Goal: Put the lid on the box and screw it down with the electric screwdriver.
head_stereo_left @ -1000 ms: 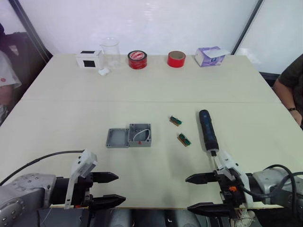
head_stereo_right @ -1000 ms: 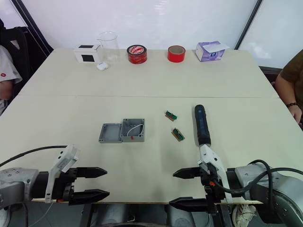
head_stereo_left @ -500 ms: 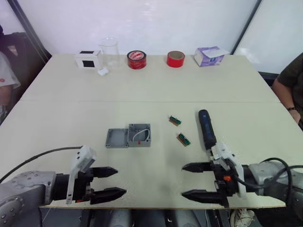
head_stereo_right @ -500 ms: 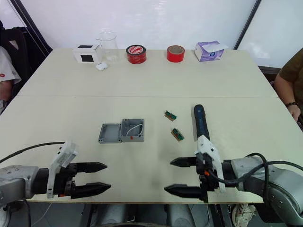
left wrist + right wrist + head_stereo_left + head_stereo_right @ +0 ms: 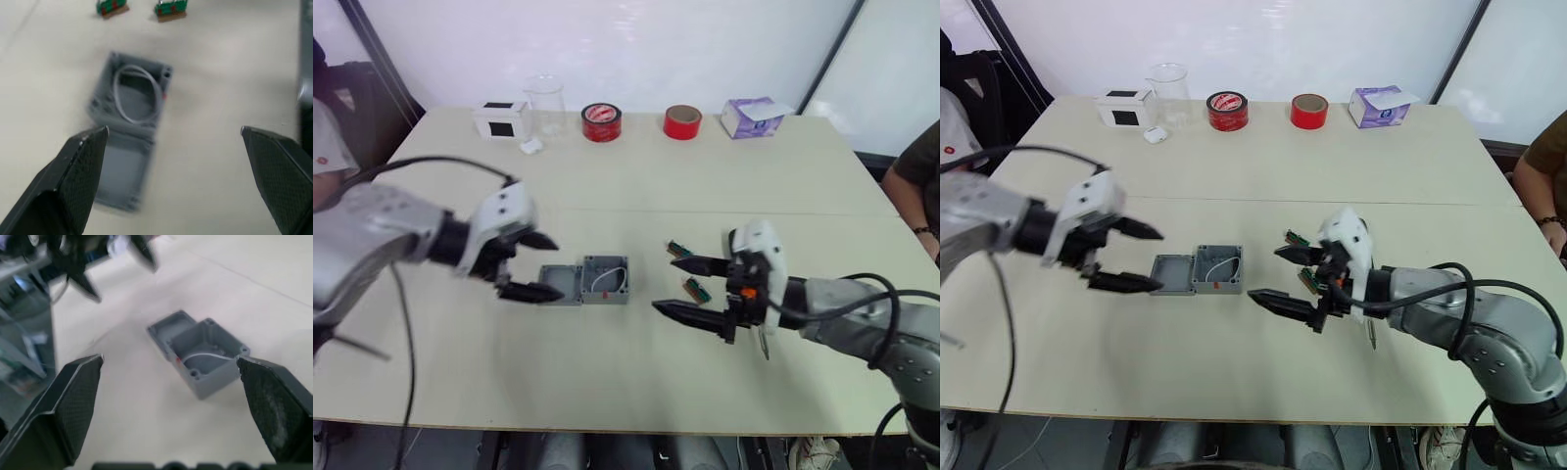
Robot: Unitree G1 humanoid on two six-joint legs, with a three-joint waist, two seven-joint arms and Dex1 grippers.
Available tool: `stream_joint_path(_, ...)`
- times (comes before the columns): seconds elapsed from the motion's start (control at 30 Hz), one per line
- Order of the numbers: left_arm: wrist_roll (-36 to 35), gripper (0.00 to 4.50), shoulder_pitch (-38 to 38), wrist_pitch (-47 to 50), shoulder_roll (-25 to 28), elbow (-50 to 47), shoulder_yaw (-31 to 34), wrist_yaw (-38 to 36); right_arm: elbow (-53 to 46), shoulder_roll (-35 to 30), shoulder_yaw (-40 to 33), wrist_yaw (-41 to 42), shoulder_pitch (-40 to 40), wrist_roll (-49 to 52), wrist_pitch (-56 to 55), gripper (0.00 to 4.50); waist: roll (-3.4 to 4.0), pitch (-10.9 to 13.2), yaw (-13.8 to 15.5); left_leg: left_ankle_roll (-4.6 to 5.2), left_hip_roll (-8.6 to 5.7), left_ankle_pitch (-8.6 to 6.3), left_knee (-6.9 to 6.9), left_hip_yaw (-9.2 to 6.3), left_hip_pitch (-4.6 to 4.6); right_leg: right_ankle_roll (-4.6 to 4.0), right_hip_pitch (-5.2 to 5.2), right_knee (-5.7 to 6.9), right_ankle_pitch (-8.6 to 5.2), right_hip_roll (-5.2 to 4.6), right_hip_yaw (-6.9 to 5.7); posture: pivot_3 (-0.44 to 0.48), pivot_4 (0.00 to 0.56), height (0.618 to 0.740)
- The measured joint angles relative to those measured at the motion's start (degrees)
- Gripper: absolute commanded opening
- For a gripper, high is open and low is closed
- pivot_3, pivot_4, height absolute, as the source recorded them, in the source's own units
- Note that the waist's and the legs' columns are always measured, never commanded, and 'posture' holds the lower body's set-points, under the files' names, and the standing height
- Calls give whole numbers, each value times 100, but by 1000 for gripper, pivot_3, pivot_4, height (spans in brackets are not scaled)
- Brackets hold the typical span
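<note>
Left eye view: the lid (image 5: 559,284) lies flat at mid-frame on the counter (image 5: 636,186), touching the left side of the open box (image 5: 605,279). Just left of the lid hovers the left end effector (image 5: 530,264), fingers spread wide and empty, clearly the nearer of the two. The right end effector (image 5: 687,289), also wide and empty, hangs right of the box, near two small green circuit boards (image 5: 685,266).

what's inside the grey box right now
A looped white wire lies inside the open box. The lid sits beside it. Whatever lies under the wire isn't visible.
</note>
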Motion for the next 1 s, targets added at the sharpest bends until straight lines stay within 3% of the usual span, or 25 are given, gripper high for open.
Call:
stream_joint_path(0.1,777,4449,-513,-143,-467,440,-871,-528,-87,-223,250,263,113,-543,-117,4500,-2,1,-34,2,3,-1,2,-4,-2,6,-4,2,-2,3,6,0,150,740)
stream_joint_path(0.27,1617,4449,-783,-457,-1248,895,-1667,-928,-234,-259,547,422,373,-1090,-299,4500,-5,3,-36,4,5,-1,6,-11,-6,21,-11,10,3,8,6,0,150,740)
stream_joint_path(0.73,2695,4449,-975,-497,-2366,1706,-2076,-1045,-412,381,705,180,1198,-1908,-674,4500,-4,2,-8,50,7,-27,87,-22,-53,31,-12,19,5,6,2,0,150,740)
stream_joint_path(0.83,2855,3836,-976,-616,-2501,1881,-2129,-1072,-582,490,704,42,1259,-1911,-633,4500,-4,2,-24,50,7,-27,88,-23,-55,32,-15,19,7,6,2,0,150,740)
stream_joint_path(1.0,3027,1881,-975,-746,-2644,2016,-2138,-1119,-607,637,711,-162,1162,-1918,-501,4500,-4,2,-25,50,8,-27,89,-23,-55,32,-16,20,7,7,2,0,150,740)
